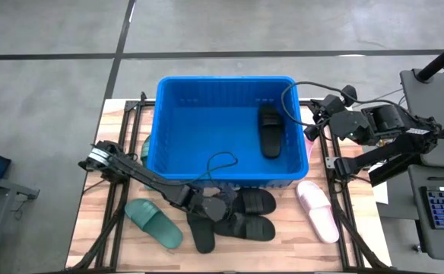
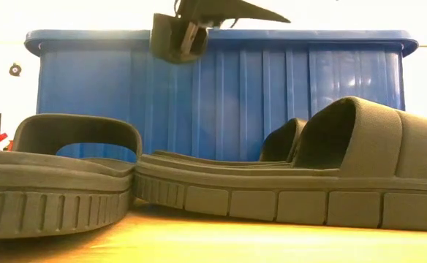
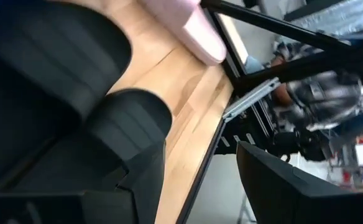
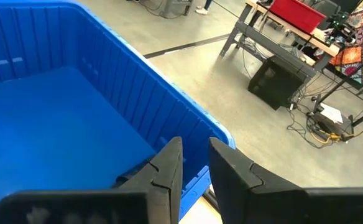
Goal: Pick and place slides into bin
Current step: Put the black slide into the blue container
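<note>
One black slide [image 1: 270, 129] lies inside the blue bin [image 1: 169, 129]. On the table in front of the bin are three black slides [image 1: 254, 202] [image 1: 246, 227] [image 1: 201, 234], a green slide [image 1: 153, 222] and a pink slide [image 1: 318, 211]. My left gripper [image 1: 209, 205] [image 3: 197, 152] hangs part open well above the black slides and is seen high before the bin wall in the low view [image 2: 178, 36]. My right gripper [image 1: 313, 118] [image 4: 197, 165] waits over the bin's far right corner, its fingers a narrow gap apart with nothing between them.
The bin's thick rim [image 4: 169, 93] stands well above the table. A black cable [image 1: 220, 161] hangs over its near wall. Dark frame rails [image 1: 336, 198] run along the table's right and left edges. A second green slide [image 1: 141, 148] peeks out left of the bin.
</note>
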Available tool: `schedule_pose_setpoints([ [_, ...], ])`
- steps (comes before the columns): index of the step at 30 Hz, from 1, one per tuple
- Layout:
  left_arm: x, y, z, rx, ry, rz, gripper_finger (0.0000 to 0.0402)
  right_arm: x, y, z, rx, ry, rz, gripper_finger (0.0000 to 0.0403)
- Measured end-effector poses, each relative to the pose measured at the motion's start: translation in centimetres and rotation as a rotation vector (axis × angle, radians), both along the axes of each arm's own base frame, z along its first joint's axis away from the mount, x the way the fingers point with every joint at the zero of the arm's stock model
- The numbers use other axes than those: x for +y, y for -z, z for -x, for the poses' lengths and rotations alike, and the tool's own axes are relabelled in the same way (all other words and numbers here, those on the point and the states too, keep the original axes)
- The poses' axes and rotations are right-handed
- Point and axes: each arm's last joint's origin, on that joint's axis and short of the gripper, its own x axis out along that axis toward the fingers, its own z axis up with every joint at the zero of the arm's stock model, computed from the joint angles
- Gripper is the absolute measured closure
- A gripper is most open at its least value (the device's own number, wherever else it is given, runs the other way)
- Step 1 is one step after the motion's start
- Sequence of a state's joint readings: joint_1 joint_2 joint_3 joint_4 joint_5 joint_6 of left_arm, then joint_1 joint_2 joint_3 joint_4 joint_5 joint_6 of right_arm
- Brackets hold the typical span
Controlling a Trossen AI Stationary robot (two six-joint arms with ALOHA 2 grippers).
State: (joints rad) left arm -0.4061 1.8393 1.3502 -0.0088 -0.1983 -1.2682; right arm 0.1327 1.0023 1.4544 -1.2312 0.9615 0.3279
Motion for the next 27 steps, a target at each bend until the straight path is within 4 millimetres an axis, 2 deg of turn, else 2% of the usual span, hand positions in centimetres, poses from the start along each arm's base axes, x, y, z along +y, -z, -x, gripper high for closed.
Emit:
schedule_pose_setpoints([
  [9, 0.6, 2.3, -0.5, 0.068, -0.120, 0.099, 0.0217, 0.0, 0.0, 0.0, 0.017, -0.010, 0.011, 0.0328],
  [20, 1.0, 5.8, -1.3, 0.133, -0.207, 0.034, 0.0217, 0.0, 0.0, -0.1, 0.021, -0.011, 0.013, 0.0339],
  [27, 1.8, 7.3, -2.0, 0.149, -0.263, 0.027, 0.0217, 0.0, 0.0, -0.1, 0.021, -0.011, 0.013, 0.0341],
])
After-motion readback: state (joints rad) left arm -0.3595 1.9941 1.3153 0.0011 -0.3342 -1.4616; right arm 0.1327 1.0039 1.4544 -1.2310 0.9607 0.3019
